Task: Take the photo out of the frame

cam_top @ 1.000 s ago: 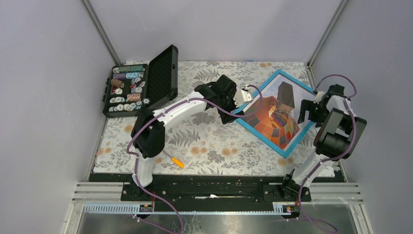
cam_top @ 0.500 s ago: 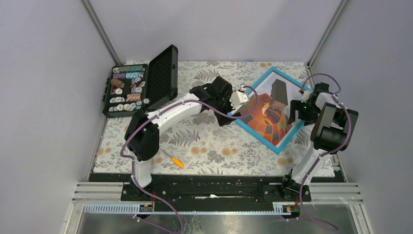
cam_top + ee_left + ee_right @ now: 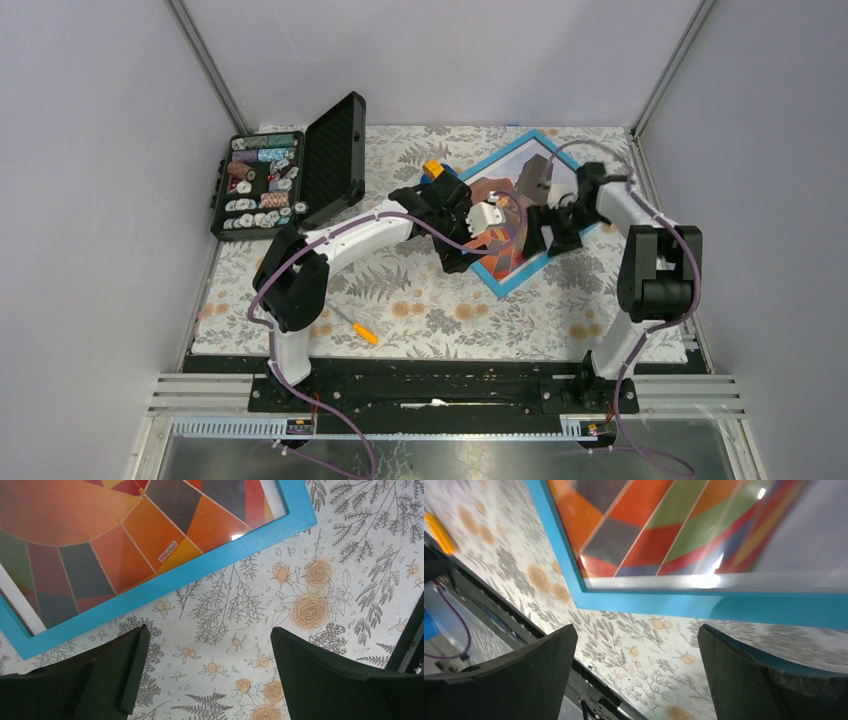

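The frame (image 3: 500, 152), with its turquoise border, lies on the floral cloth right of centre, one corner pointing toward the arms. The photo (image 3: 500, 240) of the orange balloon sits inside it under glass. My left gripper (image 3: 455, 255) is open and empty over the cloth just off the frame's near-left border (image 3: 165, 582); the photo (image 3: 95, 540) fills the top of the left wrist view. My right gripper (image 3: 545, 232) is open and empty at the frame's near-right side. The right wrist view shows the border (image 3: 684, 605) and the photo (image 3: 664, 525) just beyond its fingers (image 3: 764, 680).
An open black case of poker chips (image 3: 262, 185) stands at the back left, its lid (image 3: 335, 160) upright. A small orange-handled tool (image 3: 365, 335) lies near the front of the cloth. The black rail (image 3: 440, 375) marks the near edge. Grey walls close in on both sides.
The frame has slid left and turned toward the table's middle. The right arm has swung left with it. The left gripper has drawn back slightly, staying at the frame's near-left border.
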Controlling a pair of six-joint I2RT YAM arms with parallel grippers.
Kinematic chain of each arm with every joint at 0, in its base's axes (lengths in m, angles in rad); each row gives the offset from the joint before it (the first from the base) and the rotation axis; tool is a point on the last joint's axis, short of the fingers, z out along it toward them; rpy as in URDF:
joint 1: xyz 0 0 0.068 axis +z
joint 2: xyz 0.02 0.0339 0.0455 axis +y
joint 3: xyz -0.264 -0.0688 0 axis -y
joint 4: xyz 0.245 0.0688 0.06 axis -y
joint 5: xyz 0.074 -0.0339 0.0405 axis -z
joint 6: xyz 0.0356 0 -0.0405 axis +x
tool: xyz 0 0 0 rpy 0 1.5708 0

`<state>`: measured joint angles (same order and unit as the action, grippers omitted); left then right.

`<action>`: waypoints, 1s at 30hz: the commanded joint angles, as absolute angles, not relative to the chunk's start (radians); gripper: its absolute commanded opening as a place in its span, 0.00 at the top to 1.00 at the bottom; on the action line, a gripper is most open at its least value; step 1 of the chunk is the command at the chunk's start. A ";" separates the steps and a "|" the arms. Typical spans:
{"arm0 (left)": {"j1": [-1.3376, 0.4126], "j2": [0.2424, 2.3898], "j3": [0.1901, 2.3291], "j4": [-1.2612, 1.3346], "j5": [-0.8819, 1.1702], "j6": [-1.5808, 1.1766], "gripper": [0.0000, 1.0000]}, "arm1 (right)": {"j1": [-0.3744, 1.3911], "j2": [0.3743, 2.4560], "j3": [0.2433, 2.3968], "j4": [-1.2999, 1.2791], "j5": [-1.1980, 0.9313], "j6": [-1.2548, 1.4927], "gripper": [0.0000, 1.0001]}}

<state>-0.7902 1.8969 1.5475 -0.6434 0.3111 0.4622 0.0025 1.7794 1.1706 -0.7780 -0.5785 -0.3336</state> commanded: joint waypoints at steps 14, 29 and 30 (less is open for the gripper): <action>-0.792 1.832 1.486 -0.581 0.316 0.425 0.01 | -0.181 2.379 2.283 -0.724 -0.296 -0.316 0.00; -0.784 1.762 1.364 -0.543 0.273 0.413 0.01 | -0.183 2.497 2.207 -0.586 -0.240 -0.353 0.00; -0.783 1.759 1.365 -0.544 0.274 0.410 0.01 | -0.183 2.494 2.185 -0.589 -0.241 -0.360 0.00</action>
